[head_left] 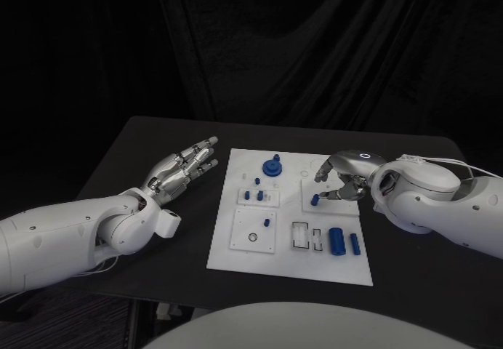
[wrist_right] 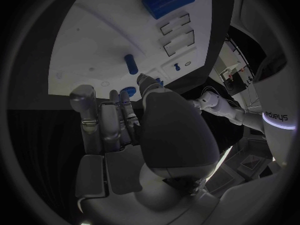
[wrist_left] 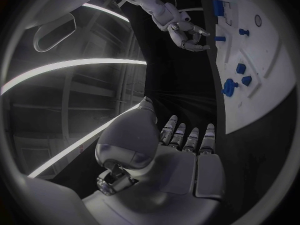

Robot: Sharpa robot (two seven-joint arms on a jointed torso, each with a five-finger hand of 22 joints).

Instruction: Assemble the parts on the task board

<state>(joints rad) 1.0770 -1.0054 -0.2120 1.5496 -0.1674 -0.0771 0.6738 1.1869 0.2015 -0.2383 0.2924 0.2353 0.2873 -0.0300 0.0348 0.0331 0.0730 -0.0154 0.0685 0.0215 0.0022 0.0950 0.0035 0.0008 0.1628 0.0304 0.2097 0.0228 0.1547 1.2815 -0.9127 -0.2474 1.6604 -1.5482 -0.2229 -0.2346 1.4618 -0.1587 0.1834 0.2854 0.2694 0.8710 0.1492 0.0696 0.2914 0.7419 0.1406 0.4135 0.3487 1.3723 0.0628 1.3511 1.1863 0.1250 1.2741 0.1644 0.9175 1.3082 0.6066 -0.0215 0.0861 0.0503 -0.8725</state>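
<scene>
The white task board [head_left: 275, 256] lies in the middle of the black table. On it are a round blue part [head_left: 272, 169] at the far end, small blue pegs [head_left: 253, 195], and a thick blue cylinder [head_left: 336, 241] with a thinner one [head_left: 355, 244] near the front right. My right hand [head_left: 341, 179] hovers over the board's far right, fingers bent and apart, beside a small blue peg [head_left: 315, 198] [wrist_right: 131, 64]; I see nothing held in it. My left hand [head_left: 187, 166] [wrist_left: 187, 140] hovers open left of the board, fingers stretched out. My right hand [wrist_left: 184, 32] appears in the left wrist view too.
Rectangular slots [head_left: 307, 236] and a ring-shaped mark [head_left: 253, 237] sit in the board's near half. The black table [head_left: 137, 156] extends left and right of the board, with a dark curtain behind it.
</scene>
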